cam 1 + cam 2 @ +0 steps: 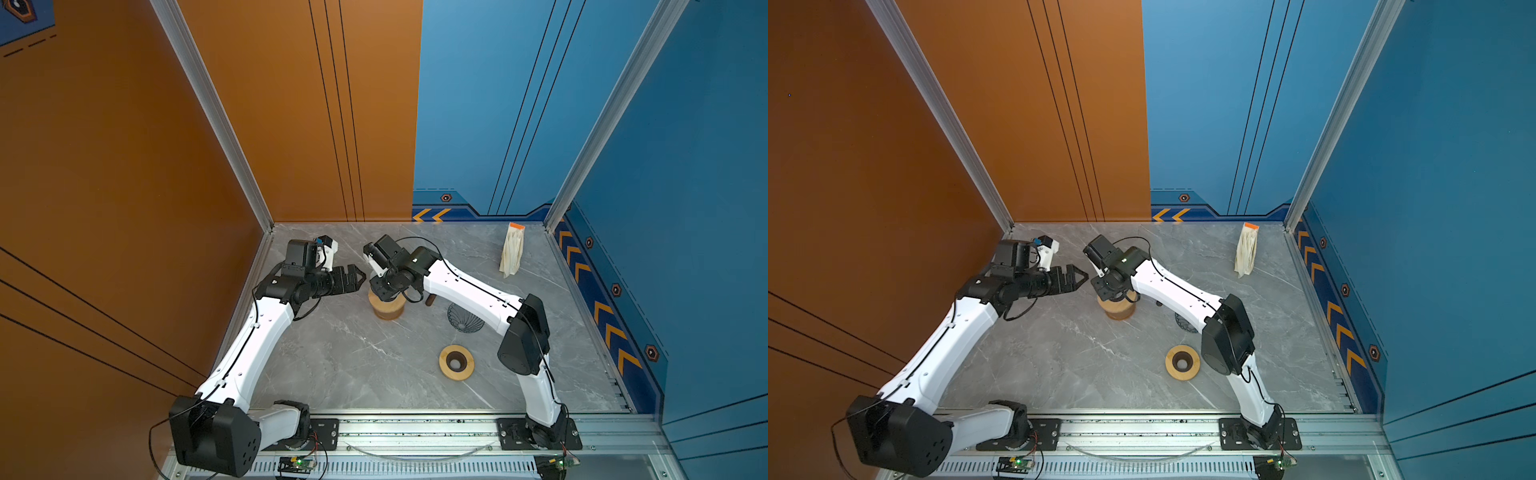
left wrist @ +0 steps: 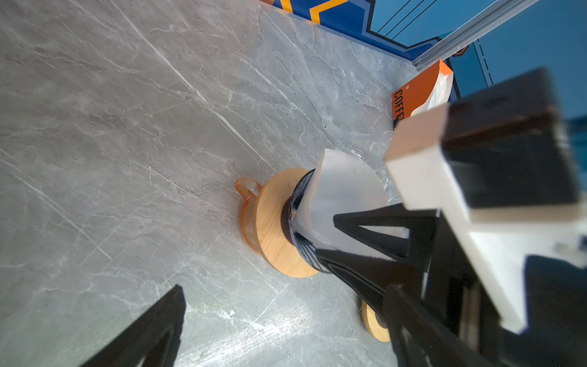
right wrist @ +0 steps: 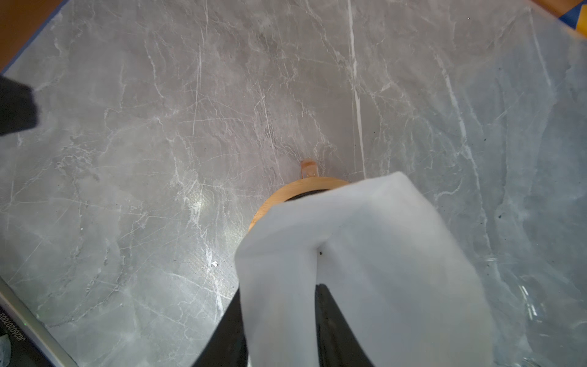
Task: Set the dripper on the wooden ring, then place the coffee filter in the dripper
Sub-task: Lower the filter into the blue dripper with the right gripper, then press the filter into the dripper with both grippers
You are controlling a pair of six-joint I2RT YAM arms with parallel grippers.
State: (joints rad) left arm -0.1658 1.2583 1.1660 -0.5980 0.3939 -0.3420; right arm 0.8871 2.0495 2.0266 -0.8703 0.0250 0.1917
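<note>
**Filter in the dripper's mouth, my right jaws parted around its wall**

My right gripper (image 1: 386, 293) hung over the dripper (image 2: 297, 203), pointing down into it. The dripper, a black ribbed cone, sat in a wooden disc (image 2: 276, 232) on top of an amber glass cup (image 1: 388, 311). The cup stood toward the back of the marble table (image 1: 353, 361), left of its middle. The white coffee filter (image 2: 346, 187) stood in the dripper's mouth, with its upper edge well above the black rim and leaning to one side.

Seen from my right wrist, the filter (image 3: 381, 254) filled much of the view and the tips of my two black fingers (image 3: 228, 333) showed at the bottom. Those fingers stood partway apart with a wall of the paper between them. I could not tell whether either pad touched it. Seen from my left wrist, one of them (image 2: 390, 216) reached inside the paper cone.

My left gripper (image 1: 360, 279) was spread wide and held nothing. It sat just beside my right gripper, on its left, and apart from the cup.

Well apart from all this, a packet of filters (image 1: 513, 251) with an orange top sat near the back right corner. A black wire cone (image 1: 464, 319) lay partly under my right arm (image 1: 465, 286). A wooden ring (image 1: 456, 362) lay flat nearer the front.
</note>
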